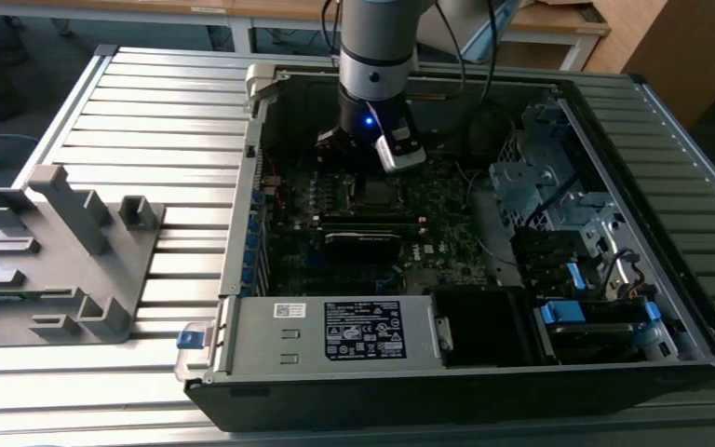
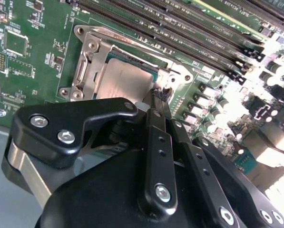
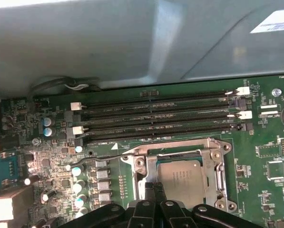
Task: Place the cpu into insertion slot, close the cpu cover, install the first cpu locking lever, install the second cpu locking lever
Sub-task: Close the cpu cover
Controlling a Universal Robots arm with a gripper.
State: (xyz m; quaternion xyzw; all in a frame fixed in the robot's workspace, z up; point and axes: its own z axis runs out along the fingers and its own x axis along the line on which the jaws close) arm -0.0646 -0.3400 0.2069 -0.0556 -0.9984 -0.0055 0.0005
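The cpu (image 3: 187,176) (image 2: 125,80) is a small square chip with a dull silvery top. It sits in the socket on the green motherboard (image 1: 451,233). The cpu cover (image 3: 217,164) (image 2: 92,57), a thin silvery frame, lies flat around it, and the chip shows through its window. A thin wire locking lever (image 3: 108,156) sticks out unlatched from the socket's corner over the capacitors. My gripper (image 2: 159,94) (image 3: 153,186) is shut, its black fingertips together at the socket's edge next to the cpu. In the exterior view my arm (image 1: 376,65) reaches down into the open computer case over the socket (image 1: 376,193).
Several long black memory slots (image 3: 156,116) lie beside the socket. Capacitors (image 3: 77,171) stand near the lever's end. The case walls (image 1: 258,168) ring the board, with a power supply box (image 1: 332,331) and drive bays (image 1: 557,186). A grey fixture (image 1: 60,251) stands on the slatted table.
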